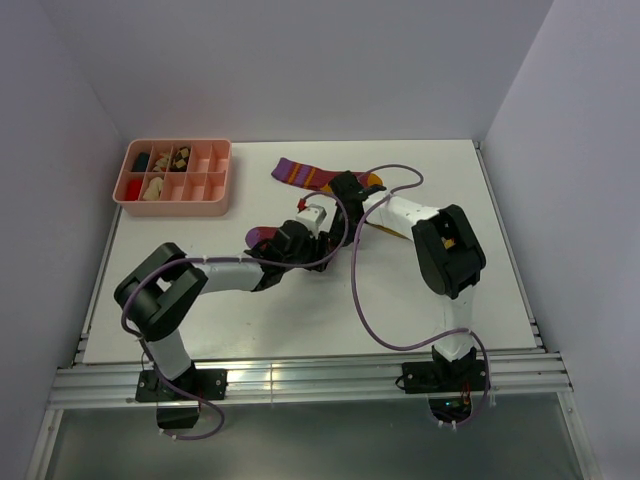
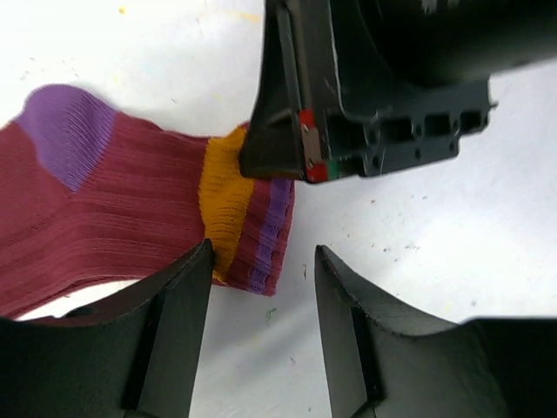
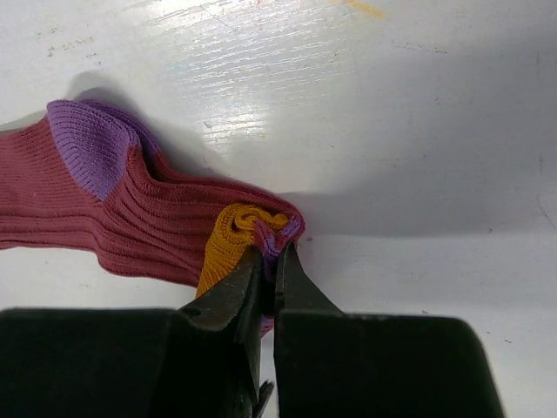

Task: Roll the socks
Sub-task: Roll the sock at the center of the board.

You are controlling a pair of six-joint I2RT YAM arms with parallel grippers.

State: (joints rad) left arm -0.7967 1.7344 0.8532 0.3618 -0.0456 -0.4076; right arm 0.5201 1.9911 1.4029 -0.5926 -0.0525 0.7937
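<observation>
Maroon sock [image 3: 157, 218] lies flat on the table [image 1: 450, 320], its orange-and-purple striped end bunched and pinched by the right gripper [image 3: 268, 261], jaws pressed together on the fabric. Left gripper [image 2: 263, 254] faces it just beside, jaws spread, holding nothing. Both arms stretch low, wrists meeting. Second maroon sock [image 1: 310, 175] lies beyond the right gripper. Pink tray [image 1: 222, 205] sits well left of the grippers, with small bits in several compartments.
</observation>
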